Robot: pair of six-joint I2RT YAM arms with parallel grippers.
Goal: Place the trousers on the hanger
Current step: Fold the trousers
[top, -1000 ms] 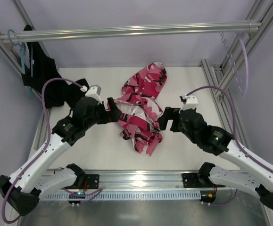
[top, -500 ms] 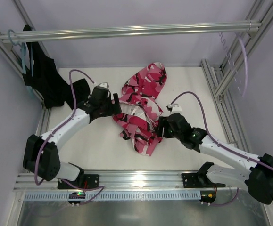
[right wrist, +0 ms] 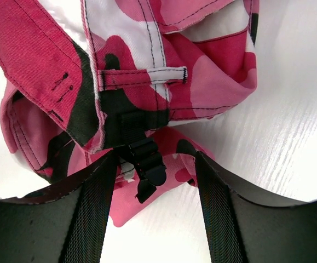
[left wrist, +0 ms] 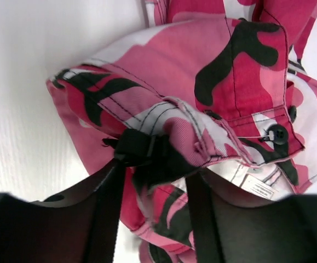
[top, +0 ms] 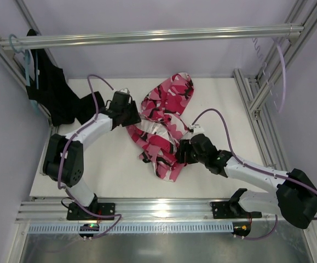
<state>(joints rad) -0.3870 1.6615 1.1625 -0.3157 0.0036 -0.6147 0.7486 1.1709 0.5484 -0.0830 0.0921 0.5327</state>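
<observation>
Hardly begun: pink camouflage fabric trousers (top: pixel 166 118) lie on the counter (top: pixel 114 175), left fingers (left wrist: pixel 106 208) and right fingers (right wrist: pixel 90 219) half open around folds, grip unclear; the thin pale plastic hanger (top: pixel 284 76) hangs bare.

Open tabletop (top: pixel 226 94) right of trousers (top: pixel 169 101); black garment (top: pixel 54 93) left.

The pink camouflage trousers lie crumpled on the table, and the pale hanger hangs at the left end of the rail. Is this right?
Not quite. The pale hanger hangs at the right end of the rail, as the top external view shows. The trousers do lie crumpled on the table.
</observation>
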